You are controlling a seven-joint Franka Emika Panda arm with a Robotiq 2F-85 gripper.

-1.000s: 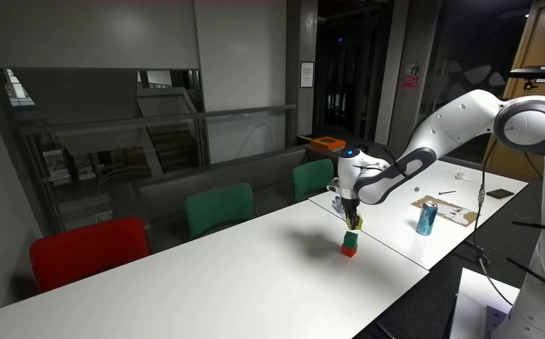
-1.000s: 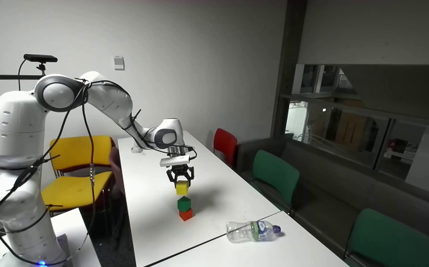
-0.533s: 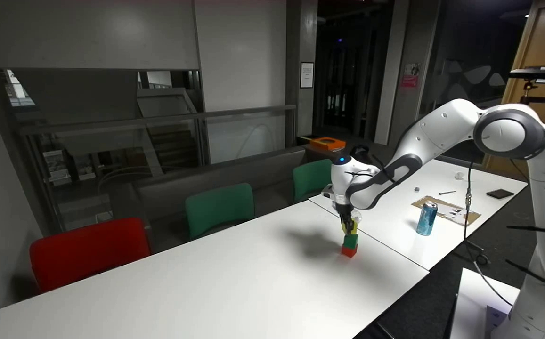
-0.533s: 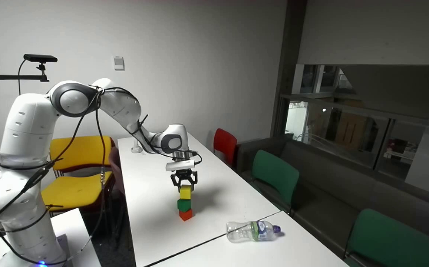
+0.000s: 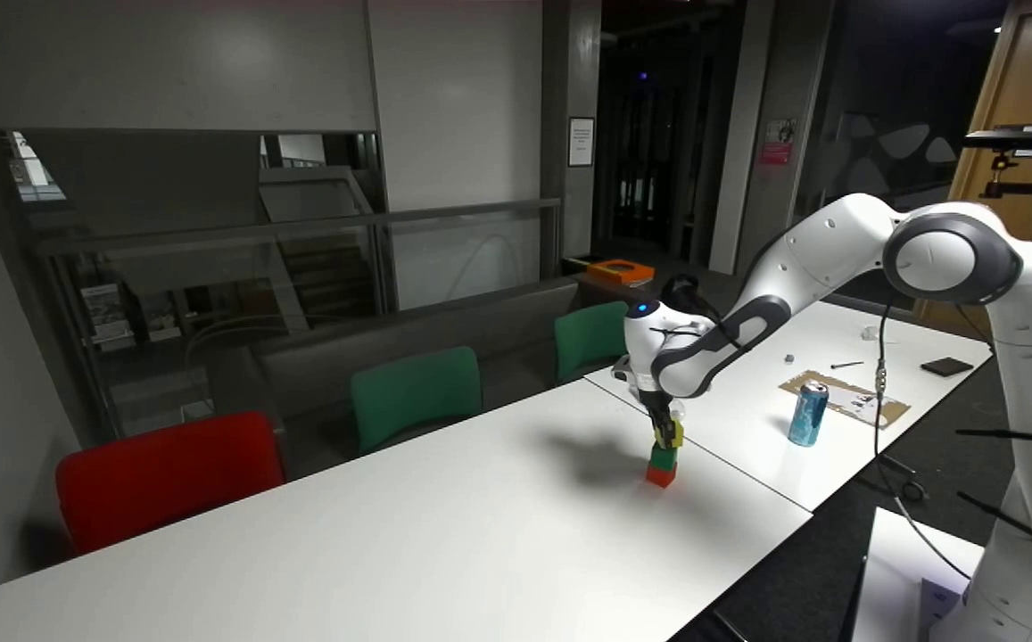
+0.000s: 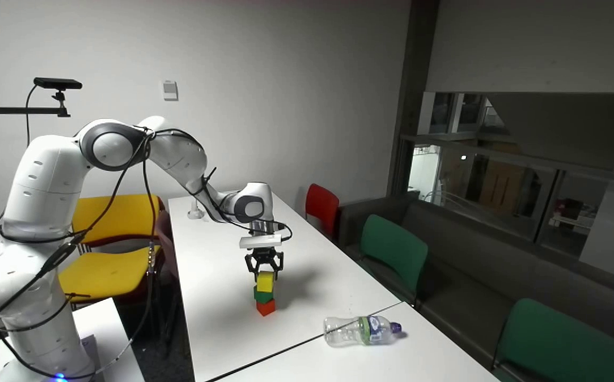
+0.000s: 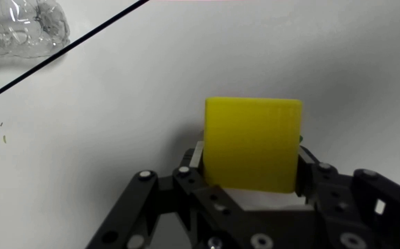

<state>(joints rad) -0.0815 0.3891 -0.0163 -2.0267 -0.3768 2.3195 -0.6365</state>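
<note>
Grip Position: Smooth Yellow Cube [image 7: 253,145]

The black two-finger pincer [image 7: 250,157] was clenched on the smooth yellow cube. In the wrist view, the cube was seated between the two fingers, one finger against each of two opposite side faces. The upper part of the cube, as seen in that view, extended past the fingertips.

In both exterior views, the pincer pointed downward and carried the yellow cube at its lower end. Directly beneath the yellow cube was a green cube [image 6: 263,297], which rested on an orange-red cube [image 6: 266,307]. No gap was visible between the yellow and green cubes; whether the yellow cube bore on the green one could not be determined. The orange-red cube stood on a white tabletop [image 6: 222,318].

A clear plastic bottle [image 6: 362,331] with a purple cap lay on its side at the dark seam [image 6: 264,358] of the tabletop, apart from the stack. In an exterior view, a blue metal can [image 5: 808,415] stood upright beside a brown cardboard sheet [image 5: 846,399] with ragged edges.
</note>
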